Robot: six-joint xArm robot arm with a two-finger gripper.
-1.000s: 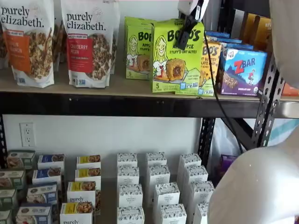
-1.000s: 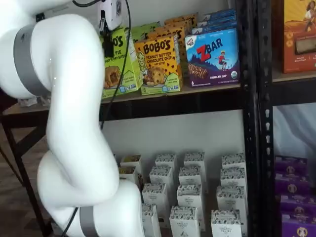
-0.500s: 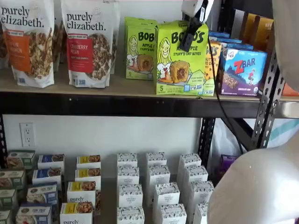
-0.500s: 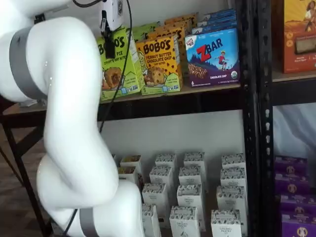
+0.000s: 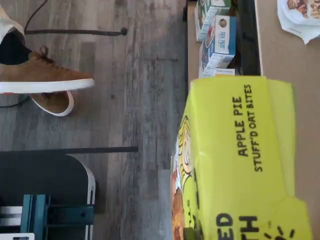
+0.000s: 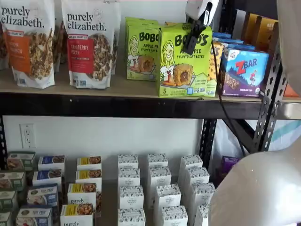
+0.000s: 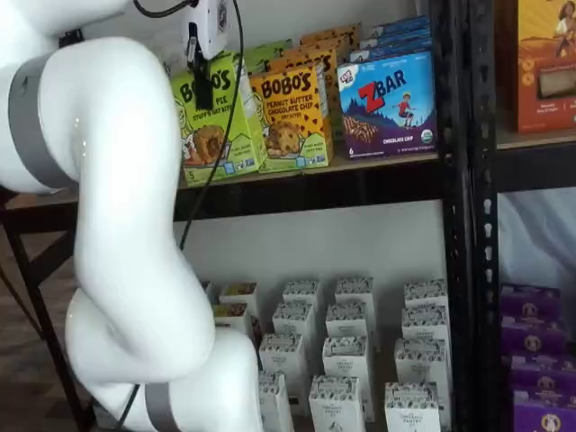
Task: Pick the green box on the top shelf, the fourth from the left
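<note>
gripper [image 6: 192,43] closed on box

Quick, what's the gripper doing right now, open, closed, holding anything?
Gripper: shut on the green box, gripping it from the top at the front of the top shelf.

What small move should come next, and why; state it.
Probably draw the green box a little further straight out, clear of the top shelf. The tool looks shut on its top edge, and in both shelf views its base seems to sit at the front rail, close beside the yellow-orange box.
</note>
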